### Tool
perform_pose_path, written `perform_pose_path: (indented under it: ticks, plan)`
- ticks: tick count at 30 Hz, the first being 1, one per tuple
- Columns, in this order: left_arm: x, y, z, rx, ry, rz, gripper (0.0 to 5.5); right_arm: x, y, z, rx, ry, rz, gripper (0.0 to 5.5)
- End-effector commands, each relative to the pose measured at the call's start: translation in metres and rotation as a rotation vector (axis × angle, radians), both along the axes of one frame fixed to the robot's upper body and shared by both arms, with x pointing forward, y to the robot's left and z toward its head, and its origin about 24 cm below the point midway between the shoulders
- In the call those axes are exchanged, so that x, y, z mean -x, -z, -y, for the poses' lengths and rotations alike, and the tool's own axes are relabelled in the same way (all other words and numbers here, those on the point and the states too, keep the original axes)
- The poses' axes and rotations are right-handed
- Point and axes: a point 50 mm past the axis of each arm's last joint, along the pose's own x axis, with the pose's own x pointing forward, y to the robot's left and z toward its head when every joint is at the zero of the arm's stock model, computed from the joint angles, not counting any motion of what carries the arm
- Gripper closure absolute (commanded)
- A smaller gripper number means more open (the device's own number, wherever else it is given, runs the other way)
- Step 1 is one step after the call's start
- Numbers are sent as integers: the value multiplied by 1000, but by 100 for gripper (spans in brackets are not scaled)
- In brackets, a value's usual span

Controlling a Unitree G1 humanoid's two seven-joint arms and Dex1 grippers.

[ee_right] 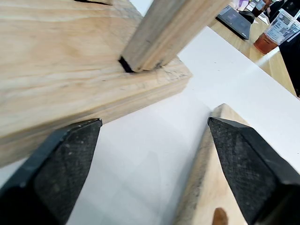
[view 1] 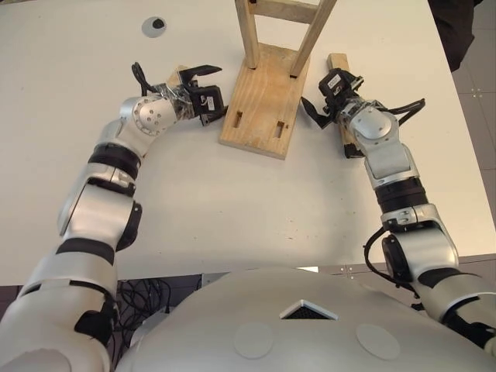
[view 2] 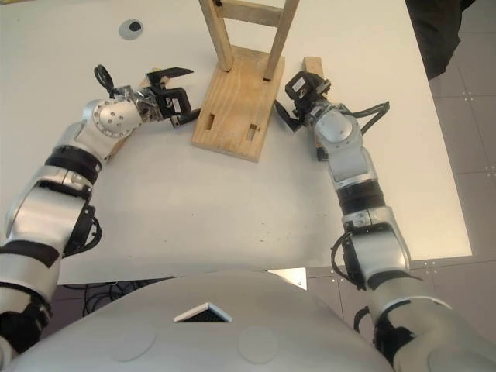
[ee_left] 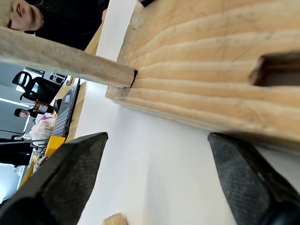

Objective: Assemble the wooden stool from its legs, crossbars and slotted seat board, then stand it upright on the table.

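The slotted seat board [view 1: 260, 105] lies flat on the white table. Two legs [view 1: 249, 35] [view 1: 314, 35] stand in its far slots, joined by a crossbar [view 1: 287, 9]. The two near slots [view 1: 237, 118] [view 1: 278, 129] are empty. My left gripper [view 1: 222, 91] is open just left of the board, above a long wooden piece [view 1: 177, 74]. On the other side of the board, my right gripper [view 1: 329, 91] is open and low over the table. A loose wooden leg [view 1: 338, 62] lies under it; in the right wrist view the leg [ee_right: 206, 178] sits beside one finger.
A grey round grommet [view 1: 154, 26] is set in the table [view 1: 232, 201] at the far left. The table's right edge [view 1: 465, 139] runs close past the right arm, with floor beyond. Bare table lies in front of the board.
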Motion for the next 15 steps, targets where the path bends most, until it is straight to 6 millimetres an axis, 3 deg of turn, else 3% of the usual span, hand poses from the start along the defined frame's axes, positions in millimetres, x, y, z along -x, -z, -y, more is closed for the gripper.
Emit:
perform_pose_path:
  ticks: [1, 3, 5, 9, 12, 15]
  plan:
    - [23, 5, 4, 47, -2, -60, 155, -6, -8, 11, 16, -5, 27, 134]
    - [31, -1, 4, 96, -35, -63, 155, -5, -8, 16, 12, 9, 34, 134]
    - [33, -17, -7, 259, -168, -24, 155, -5, -11, 19, 6, 19, 48, 134]
    - [38, -45, -68, 653, -423, -128, 155, 3, -15, 28, -37, 76, 69, 134]
    - [47, -47, -113, 679, -499, -197, 155, 10, -14, 31, -58, 102, 68, 134]
    - [54, -33, -148, 647, -584, -300, 155, 17, -12, 34, -65, 128, 64, 134]
